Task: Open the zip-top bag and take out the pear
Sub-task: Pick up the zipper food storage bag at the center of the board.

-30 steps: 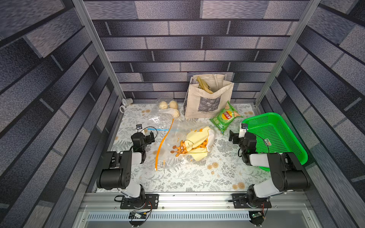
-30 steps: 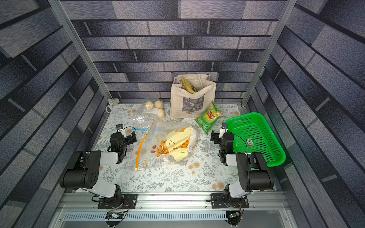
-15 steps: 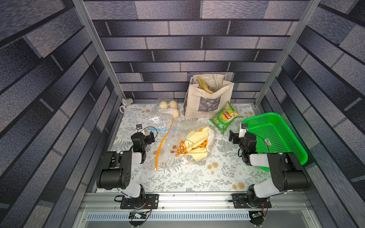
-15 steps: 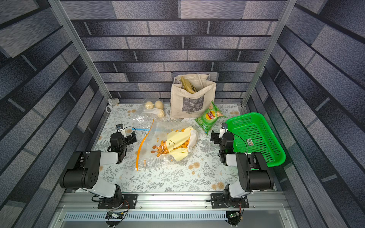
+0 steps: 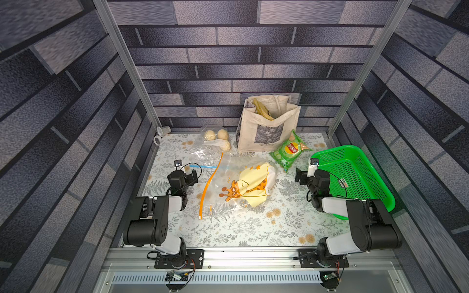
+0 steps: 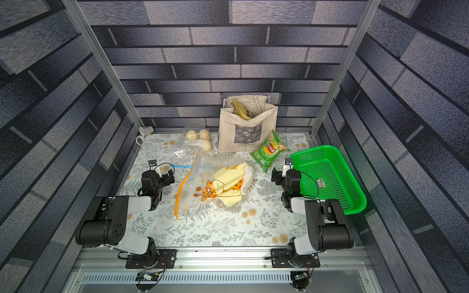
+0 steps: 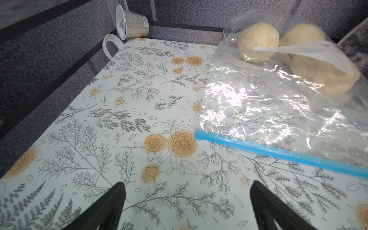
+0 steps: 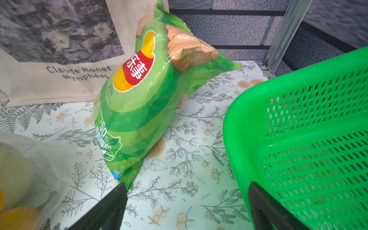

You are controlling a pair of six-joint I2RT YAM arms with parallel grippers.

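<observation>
Both hands gape wide, empty: left gripper (image 7: pixel 187 185), right gripper (image 8: pixel 187 186). The zip-top bag (image 7: pixel 258 103) lies just ahead-right of my L; its blue zip strip (image 7: pixel 278 153) is nearest me, running crosswise, w/ the buns (image 7: pixel 258 39) at the far end. L is nearer. R wrist cam shows chip bag (image 8: pixel 143 99) & basket (image 8: pixel 298 139).

The canvas tote bag (image 8: pixel 59 83) reads "Claude Monet Nymphéas" under its grey print. The green crisp packet (image 8: pixel 147 107) carries the red logo "乐事" and, lower down, "-50%".
</observation>
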